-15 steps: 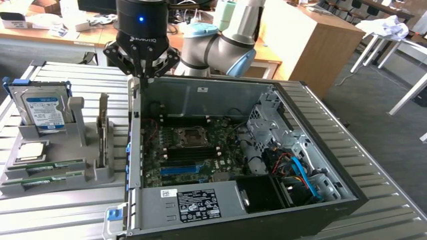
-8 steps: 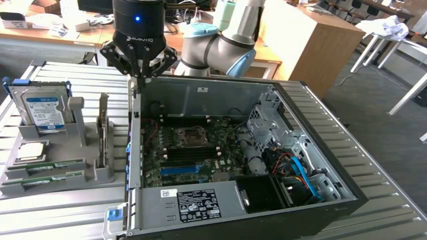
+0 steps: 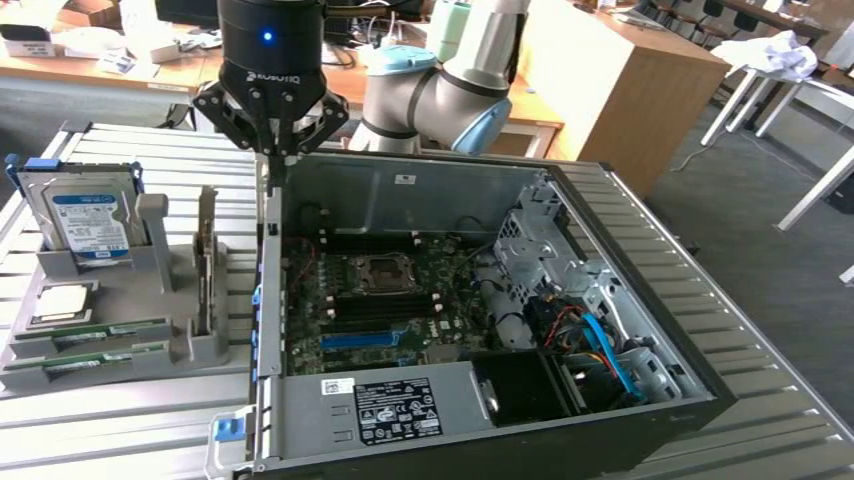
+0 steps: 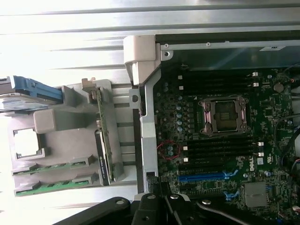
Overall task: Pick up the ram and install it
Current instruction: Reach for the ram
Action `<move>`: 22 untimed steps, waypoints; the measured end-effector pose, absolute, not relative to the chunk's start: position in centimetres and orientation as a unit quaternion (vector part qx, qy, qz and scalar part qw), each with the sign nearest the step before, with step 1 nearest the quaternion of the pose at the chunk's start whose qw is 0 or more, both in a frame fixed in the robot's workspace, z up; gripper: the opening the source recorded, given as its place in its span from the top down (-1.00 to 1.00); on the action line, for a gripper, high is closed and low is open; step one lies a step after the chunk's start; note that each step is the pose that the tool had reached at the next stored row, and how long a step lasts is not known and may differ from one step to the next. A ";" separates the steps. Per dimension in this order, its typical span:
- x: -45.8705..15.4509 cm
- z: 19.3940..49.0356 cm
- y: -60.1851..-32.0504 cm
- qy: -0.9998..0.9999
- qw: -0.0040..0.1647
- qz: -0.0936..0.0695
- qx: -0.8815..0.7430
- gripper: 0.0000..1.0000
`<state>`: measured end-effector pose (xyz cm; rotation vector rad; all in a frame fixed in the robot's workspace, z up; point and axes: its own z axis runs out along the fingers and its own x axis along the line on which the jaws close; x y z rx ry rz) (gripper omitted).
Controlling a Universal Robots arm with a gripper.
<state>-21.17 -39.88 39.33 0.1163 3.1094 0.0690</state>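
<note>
Two ram sticks, thin and green, lie on edge in the front slots of a grey holder [image 3: 180, 345]: the ram [image 3: 94, 335] and a second one [image 3: 87, 362] in the exterior view, the ram [image 4: 51, 165] in the wrist view. My gripper [image 3: 274, 158] hangs shut and empty above the back left corner of the open computer case [image 3: 274, 300], to the right of the holder. Its dark fingers [image 4: 152, 180] sit over the case wall. The motherboard [image 4: 187, 117] shows black memory slots [image 4: 218, 150] beside the empty processor socket [image 4: 224, 115].
The holder also carries a silver hard drive [image 3: 87, 220], a square processor chip [image 3: 60, 300] and a thin card [image 3: 207, 260] standing on edge. Cables and a drive cage [image 3: 534, 250] fill the case's right side. The slatted metal table [image 3: 120, 420] surrounds everything.
</note>
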 end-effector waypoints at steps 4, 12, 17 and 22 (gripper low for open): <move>-21.4 39.3 -39.9 0.999 0.015 0.022 0.037 0.80; -22.3 39.3 -39.9 0.999 0.015 0.022 0.037 0.80; -22.9 39.3 -39.9 0.999 0.015 0.022 0.037 0.80; -23.5 39.3 -39.9 0.999 0.015 0.022 0.037 0.80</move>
